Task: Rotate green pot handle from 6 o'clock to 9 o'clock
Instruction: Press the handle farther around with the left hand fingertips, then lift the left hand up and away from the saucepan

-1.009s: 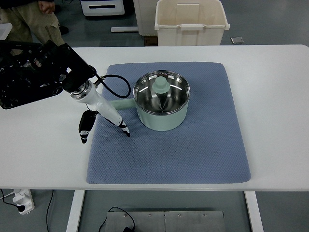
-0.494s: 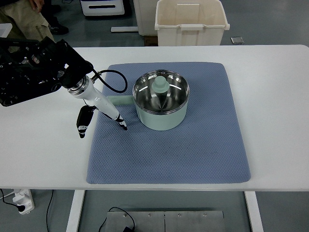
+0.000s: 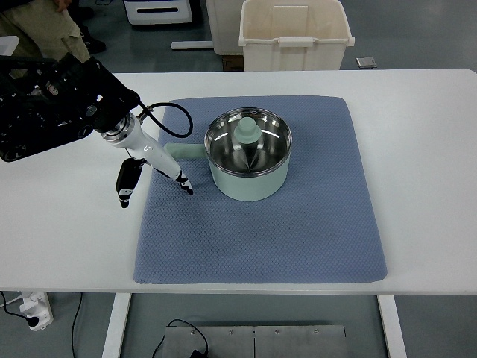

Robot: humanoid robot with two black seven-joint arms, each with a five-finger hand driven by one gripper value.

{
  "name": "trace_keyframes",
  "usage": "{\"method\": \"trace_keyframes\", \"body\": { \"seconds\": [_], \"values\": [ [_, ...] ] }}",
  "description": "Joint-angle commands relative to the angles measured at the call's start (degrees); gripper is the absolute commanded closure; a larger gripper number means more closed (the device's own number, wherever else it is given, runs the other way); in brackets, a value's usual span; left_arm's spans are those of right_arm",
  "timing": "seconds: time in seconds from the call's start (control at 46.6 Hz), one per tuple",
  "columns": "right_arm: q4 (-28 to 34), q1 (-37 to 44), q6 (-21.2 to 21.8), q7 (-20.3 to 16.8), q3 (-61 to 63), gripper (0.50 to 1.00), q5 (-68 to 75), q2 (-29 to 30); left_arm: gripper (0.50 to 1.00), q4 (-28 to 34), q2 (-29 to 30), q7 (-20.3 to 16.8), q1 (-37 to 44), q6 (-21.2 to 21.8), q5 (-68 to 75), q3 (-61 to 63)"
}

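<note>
The left hand [image 3: 153,175] is hanging spread, holding nothing, beside the handle [image 3: 185,151] — already pointing at the mat's [image 3: 298,239] left edge.

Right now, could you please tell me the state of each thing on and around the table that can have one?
green pot: upright on the blue mat, lid on.
pot handle: points left, at 9 o'clock.
left hand: beside the handle, fingers relaxed, holding nothing.
beige bin: open, looks empty.
</note>
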Motion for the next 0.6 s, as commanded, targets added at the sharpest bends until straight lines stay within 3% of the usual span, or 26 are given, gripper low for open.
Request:
{"method": "trace_keyframes", "body": {
  "seconds": [0.0, 0.301, 0.58],
  "values": [
    [0.00, 0.00, 0.00, 0.00, 0.00, 0.500, -0.01, 0.00, 0.500, -2.65, 0.08, -0.16, -0.36, 0.00, -2.80, -0.02],
    [0.00, 0.00, 0.00, 0.00, 0.00, 0.500, -0.01, 0.00, 0.500, -12.85, 0.26, -0.78, -1.50, 0.00, -5.26, -1.25],
    [-0.08, 0.00, 0.00, 0.00, 0.00, 0.500, 0.07, 0.00, 0.500, -14.35, -0.80, -0.51, -0.97, 0.00, -16.24, -5.99]
  ]
}}
